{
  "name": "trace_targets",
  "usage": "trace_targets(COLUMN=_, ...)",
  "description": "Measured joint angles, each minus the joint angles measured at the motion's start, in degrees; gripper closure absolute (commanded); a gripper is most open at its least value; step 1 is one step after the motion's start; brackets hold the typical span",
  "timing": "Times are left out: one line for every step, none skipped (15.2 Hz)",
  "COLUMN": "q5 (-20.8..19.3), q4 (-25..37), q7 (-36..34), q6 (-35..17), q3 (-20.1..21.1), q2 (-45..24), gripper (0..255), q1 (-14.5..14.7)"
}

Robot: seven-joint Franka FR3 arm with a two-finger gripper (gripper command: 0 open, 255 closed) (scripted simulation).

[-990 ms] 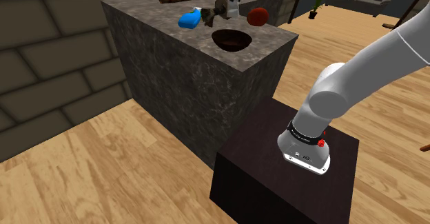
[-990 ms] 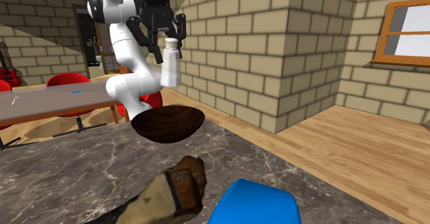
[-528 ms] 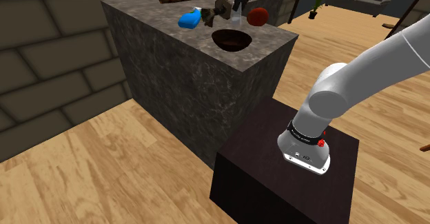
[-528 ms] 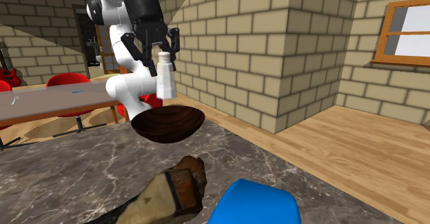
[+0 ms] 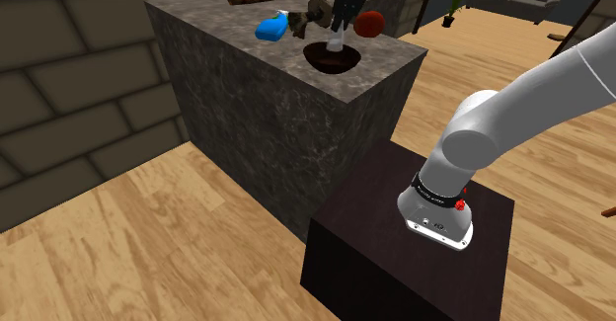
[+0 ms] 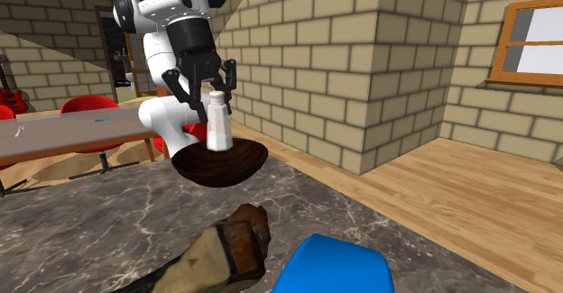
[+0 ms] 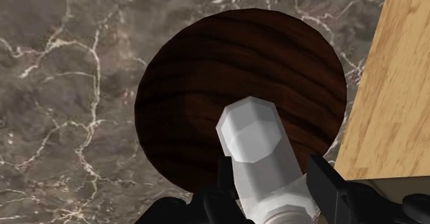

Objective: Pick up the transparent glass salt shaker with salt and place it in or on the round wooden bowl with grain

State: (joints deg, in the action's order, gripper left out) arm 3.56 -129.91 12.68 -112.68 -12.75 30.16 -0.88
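Placement step: my end effector (image 6: 213, 95) pinches the white salt shaker (image 6: 216, 127), hanging over the dark wooden bowl (image 6: 226, 167). Next I'd lower slightly, then release.

shaker (image 7: 258, 154) end cut btm edge | blue obj (image 6: 336, 266) cut in another view

End effector (image 5: 343, 15) at the far end of the table (image 5: 276, 92), clasping a whitish salt shaker (image 5: 336, 40) upright, base over the dark bowl (image 5: 331, 62). Blue object (image 5: 271, 28) left of bowl, red object (image 5: 370, 23) right.
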Motion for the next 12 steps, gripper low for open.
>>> trace_targets(q5=0.01, q4=-0.79, q7=0.11, q6=-0.74, q3=-0.04, q2=0.04, gripper=255, q1=-0.02)
trace_targets(q5=0.02, q4=-1.31, q7=0.07, q6=-1.25, q3=0.01, q2=0.06, gripper=255, q1=0.00)
trace_targets(q5=0.03, q4=-1.53, q7=0.09, q6=-1.46, q3=0.01, q2=0.07, gripper=255, q1=0.00)
trace_targets(q5=0.03, q4=-1.61, q7=0.12, q6=-1.57, q3=-0.02, q2=0.05, gripper=255, q1=-0.01)
trace_targets(q5=0.03, q4=-1.65, q7=0.15, q6=-1.62, q3=-0.03, q2=0.05, gripper=255, q1=-0.01)
trace_targets(q5=0.03, q4=-1.68, q7=0.16, q6=-1.64, q3=-0.04, q2=0.05, gripper=255, q1=-0.02)
trace_targets(q5=0.03, q4=-1.69, q7=0.16, q6=-1.65, q3=-0.04, q2=0.05, gripper=255, q1=-0.02)
trace_targets(q5=0.03, q4=-1.69, q7=0.16, q6=-1.66, q3=-0.04, q2=0.05, gripper=255, q1=-0.02)
trace_targets(q5=0.03, q4=-1.70, q7=0.17, q6=-1.66, q3=-0.04, q2=0.05, gripper=0, q1=-0.02)
trace_targets(q5=0.03, q4=-1.70, q7=0.17, q6=-1.67, q3=-0.04, q2=0.05, gripper=0, q1=-0.02)
trace_targets(q5=0.03, q4=-1.69, q7=0.17, q6=-1.67, q3=-0.04, q2=0.05, gripper=0, q1=-0.02)
trace_targets(q5=0.03, q4=-1.69, q7=0.17, q6=-1.67, q3=-0.05, q2=0.05, gripper=0, q1=-0.02)
